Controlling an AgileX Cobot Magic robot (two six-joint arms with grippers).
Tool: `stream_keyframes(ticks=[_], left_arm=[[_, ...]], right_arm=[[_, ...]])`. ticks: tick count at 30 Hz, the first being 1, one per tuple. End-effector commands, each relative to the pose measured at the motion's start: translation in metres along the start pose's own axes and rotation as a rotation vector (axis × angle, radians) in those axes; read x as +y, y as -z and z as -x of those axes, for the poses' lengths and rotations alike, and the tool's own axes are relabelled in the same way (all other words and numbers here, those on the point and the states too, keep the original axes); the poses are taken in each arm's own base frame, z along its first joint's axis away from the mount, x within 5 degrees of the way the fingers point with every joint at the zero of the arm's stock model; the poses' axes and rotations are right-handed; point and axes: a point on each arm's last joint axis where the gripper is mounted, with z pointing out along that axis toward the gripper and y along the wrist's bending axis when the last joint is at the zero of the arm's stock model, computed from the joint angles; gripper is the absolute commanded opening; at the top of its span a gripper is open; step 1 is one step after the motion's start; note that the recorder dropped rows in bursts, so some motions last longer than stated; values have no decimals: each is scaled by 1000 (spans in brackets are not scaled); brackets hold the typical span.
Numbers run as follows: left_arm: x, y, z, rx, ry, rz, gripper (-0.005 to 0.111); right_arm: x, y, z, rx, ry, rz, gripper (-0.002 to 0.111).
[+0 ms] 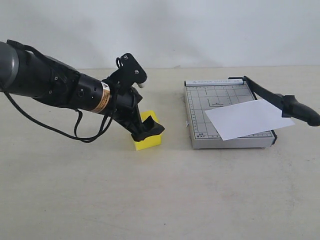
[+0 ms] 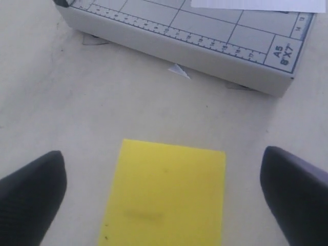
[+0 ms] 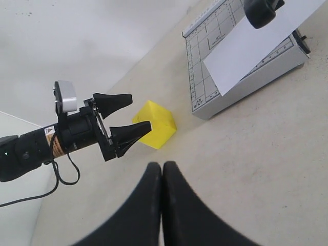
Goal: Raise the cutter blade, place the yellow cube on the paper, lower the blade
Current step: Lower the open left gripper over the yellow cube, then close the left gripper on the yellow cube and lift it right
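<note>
Your L arm slants down from the left, its pincer (image 1: 147, 131) spread wide astride the yellow cube (image 1: 149, 142) on the table (image 1: 150, 200), pads clear of it. R pincer (image 3: 162, 167) is clenched, empty. The paper (image 1: 247, 118) lies on the trimmer (image 1: 200, 100), corner under the cutter blade (image 1: 280, 101).

Place: looks like a robot test lab | Cues: plain white wall (image 1: 210, 30), beige bench (image 1: 160, 200), black cabled arm (image 1: 50, 82) above it | Props: grey paper trimmer (image 1: 197, 107)

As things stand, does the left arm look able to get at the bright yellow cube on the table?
Probably yes: the left pincer stands open around the bright yellow cube, with gaps showing on both sides and nothing in between.
</note>
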Motion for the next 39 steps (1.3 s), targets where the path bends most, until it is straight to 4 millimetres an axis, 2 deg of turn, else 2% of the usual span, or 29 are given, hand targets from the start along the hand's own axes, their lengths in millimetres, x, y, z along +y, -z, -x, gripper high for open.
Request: stream_keyframes(ticks=[1,6,16,30,32,34,35,36,37,38,39], left_arm=[[0,-9,-2,0,9,-19,96],[-1,-18,-10,22,17,-32,96],[-1,-20,-12,30,19,-27,95],[-3,-35,-30,85,25,-33,95],[-3,-35,-30,85,14,-33,93],[-3,-35,-30,84,2,-34,85],[-2,-35,-29,81,-1,-32,72],[-2,-35,-28,79,-2,-31,55],[-2,-34,-26,74,-3,-31,48],[-2,-32,-23,61,1,-43,31],[-3,-29,-20,51,0,-47,22]], right_arm=[[0,0,0,-5,9,6,0],[0,0,0,-5,9,6,0],[0,0,0,-5,9,9,0],[0,0,0,-5,9,10,0],[0,0,0,-5,9,10,0],[1,0,0,-6,9,20,0],[2,0,0,-7,9,25,0],[2,0,0,-7,9,25,0],[2,0,0,-7,9,25,0],[2,0,0,-7,9,25,0],[2,0,0,-7,9,25,0]])
